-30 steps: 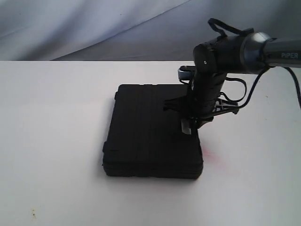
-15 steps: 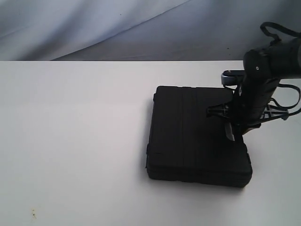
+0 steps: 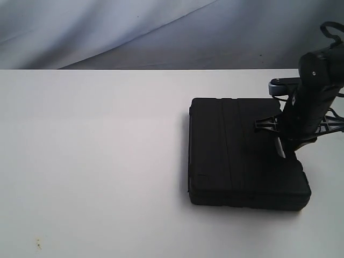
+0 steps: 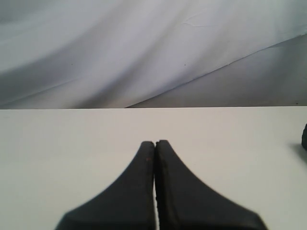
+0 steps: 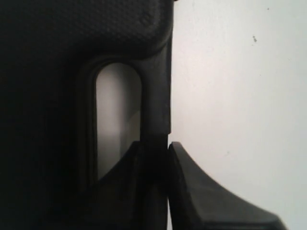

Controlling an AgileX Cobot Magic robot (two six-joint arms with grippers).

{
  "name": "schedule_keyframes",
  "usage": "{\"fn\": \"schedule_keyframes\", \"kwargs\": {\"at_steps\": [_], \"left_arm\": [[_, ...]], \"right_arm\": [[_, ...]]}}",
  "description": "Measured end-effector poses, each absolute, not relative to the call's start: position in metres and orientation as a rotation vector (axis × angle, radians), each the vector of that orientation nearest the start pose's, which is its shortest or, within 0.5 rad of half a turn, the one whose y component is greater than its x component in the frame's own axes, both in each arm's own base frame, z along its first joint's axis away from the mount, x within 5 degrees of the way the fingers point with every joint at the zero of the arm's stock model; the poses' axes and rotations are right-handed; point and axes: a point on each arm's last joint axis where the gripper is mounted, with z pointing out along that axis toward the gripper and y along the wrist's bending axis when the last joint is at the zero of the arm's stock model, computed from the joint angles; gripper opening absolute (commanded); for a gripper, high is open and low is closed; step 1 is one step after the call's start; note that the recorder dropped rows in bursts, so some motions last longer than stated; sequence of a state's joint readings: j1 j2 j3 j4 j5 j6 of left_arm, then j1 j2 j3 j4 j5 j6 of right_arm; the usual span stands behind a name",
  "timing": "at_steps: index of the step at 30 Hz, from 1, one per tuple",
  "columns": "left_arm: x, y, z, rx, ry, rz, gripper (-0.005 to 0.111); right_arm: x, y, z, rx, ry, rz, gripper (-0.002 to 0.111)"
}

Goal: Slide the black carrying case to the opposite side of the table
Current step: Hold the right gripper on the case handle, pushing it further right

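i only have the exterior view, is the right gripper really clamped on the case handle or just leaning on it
observer: clamped. in the right wrist view the right gripper is shut on the handle of the black carrying case, with one finger inside the handle opening and the other outside it.
operator: ok, and the left gripper, i can't see it at all
observer: the left wrist view shows the left gripper shut with nothing in it. white table lies ahead of it, and only a sliver of the case shows at that view's edge.
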State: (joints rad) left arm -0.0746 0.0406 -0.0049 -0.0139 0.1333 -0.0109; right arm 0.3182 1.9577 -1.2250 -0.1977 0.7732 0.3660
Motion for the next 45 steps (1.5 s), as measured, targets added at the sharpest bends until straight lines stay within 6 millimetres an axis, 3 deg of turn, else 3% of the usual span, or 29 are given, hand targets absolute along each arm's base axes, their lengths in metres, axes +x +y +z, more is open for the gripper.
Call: {"fn": "schedule_keyframes", "kwargs": {"at_steps": [13, 45], "left_arm": [[0.059, -0.005, 0.2, 0.043, 1.653, -0.077, 0.0], [0.059, -0.005, 0.2, 0.043, 1.653, -0.077, 0.0]], "right_arm": [[0.357, 0.1, 0.148, -0.192, 2.936, -0.162, 0.0], [0.362, 0.08, 0.148, -0.165, 2.947, -0.153, 0.0]]}}
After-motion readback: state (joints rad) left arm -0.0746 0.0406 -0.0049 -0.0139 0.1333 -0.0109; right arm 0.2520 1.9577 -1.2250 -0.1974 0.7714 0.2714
